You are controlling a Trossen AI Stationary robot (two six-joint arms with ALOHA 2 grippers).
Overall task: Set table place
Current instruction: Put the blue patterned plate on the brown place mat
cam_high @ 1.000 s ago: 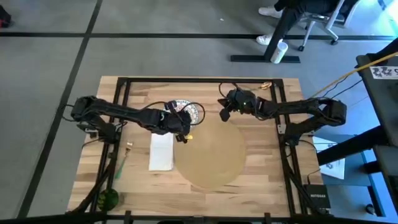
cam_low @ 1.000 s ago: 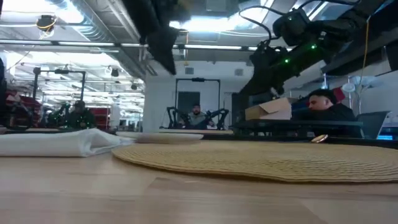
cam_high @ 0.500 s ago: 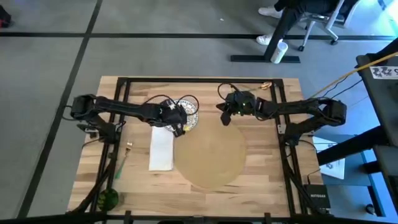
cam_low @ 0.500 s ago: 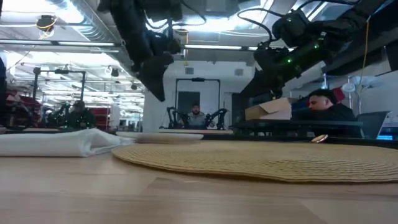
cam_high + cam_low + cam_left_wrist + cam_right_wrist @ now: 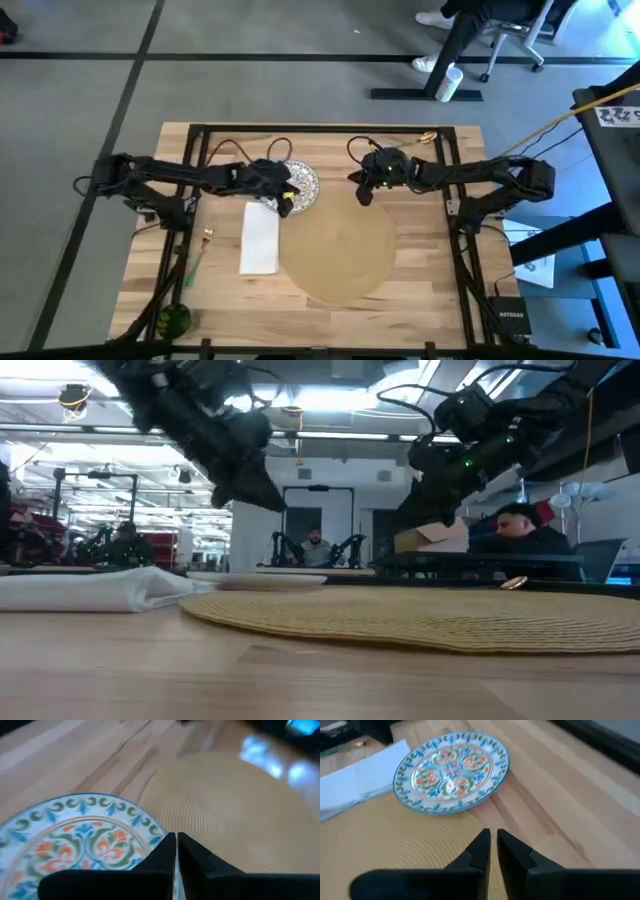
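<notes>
The left claw [image 5: 287, 201] hangs with fingers pressed together over the patterned plate [image 5: 298, 184], just beside the round tan placemat [image 5: 338, 248]. The right claw [image 5: 362, 193], fingers nearly together with only a slit between them, hovers above the placemat's far edge. A white napkin [image 5: 260, 238] lies touching the placemat on the bench [image 5: 420, 270].

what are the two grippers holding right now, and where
Nothing. The left gripper has its fingers shut and empty over the plate; the right gripper, shut, hangs above the placemat.
</notes>
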